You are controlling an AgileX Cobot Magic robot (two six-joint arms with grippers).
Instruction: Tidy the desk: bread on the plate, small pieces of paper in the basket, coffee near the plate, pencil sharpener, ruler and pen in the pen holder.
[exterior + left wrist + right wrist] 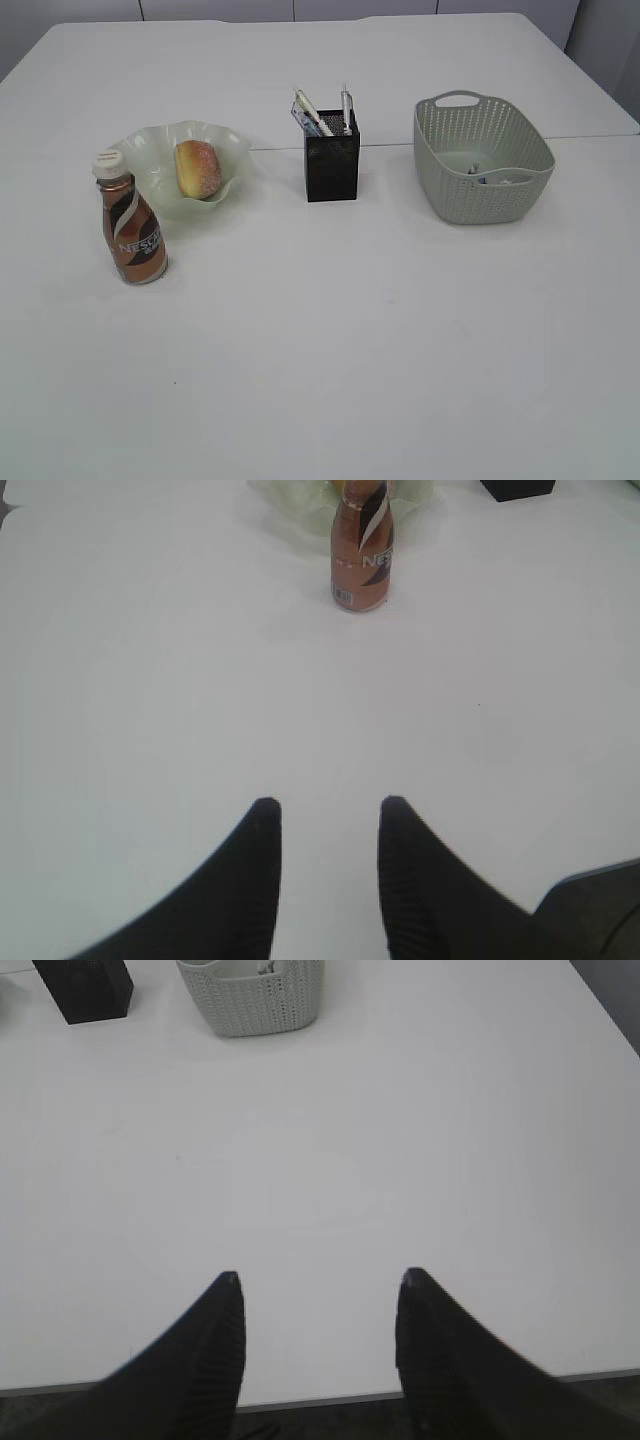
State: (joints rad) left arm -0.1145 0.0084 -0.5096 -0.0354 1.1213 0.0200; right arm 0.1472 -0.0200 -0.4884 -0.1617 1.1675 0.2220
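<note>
On the white desk point(350, 330) the golden-brown bread point(197, 168) lies in the pale green ruffled plate point(232, 148). The brown coffee bottle point(130, 220) point(362, 555) stands upright just left-front of the plate. The black pen holder point(332, 165) point(85, 990) holds the pen point(310, 112) and the clear ruler point(346, 108); the pencil sharpener is hidden. In the grey-green basket point(447, 195) point(255, 1005) lie small pieces of paper point(478, 172). My left gripper point(330, 805) hangs open over bare desk, far from the bottle. My right gripper point(320, 1278) is open above the desk's near edge, empty.
A seam in the tabletop point(590, 138) runs behind the basket and pen holder. The desk's near edge point(320, 1398) shows under my right gripper. Neither arm shows in the exterior view.
</note>
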